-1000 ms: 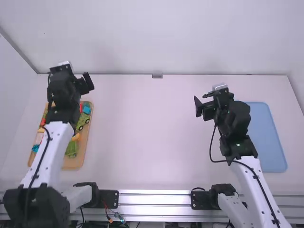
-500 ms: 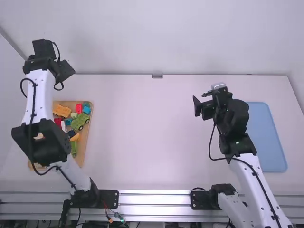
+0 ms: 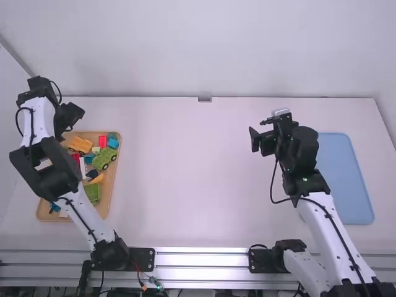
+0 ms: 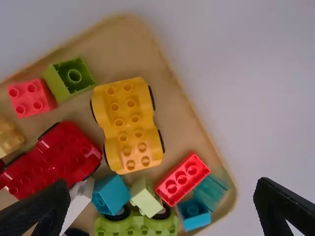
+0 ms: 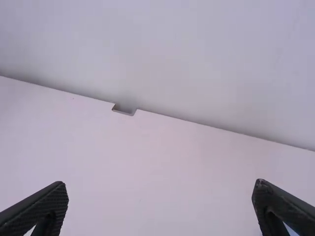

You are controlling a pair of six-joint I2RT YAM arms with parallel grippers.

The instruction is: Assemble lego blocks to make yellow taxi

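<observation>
A tan tray [image 4: 123, 44] sits on the pale desk [image 4: 261, 98]. In it, a yellow wheeled piece [image 4: 119, 123] lies between a dark red wheeled piece [image 4: 61, 160] and the tray's rim. A green block [image 4: 61, 86] touches a small red block [image 4: 29, 101]. A longer red block [image 4: 182, 179] lies near a pale green block [image 4: 146, 196]. The left end effector [image 3: 68, 117] has its fingers spread wide apart.
</observation>
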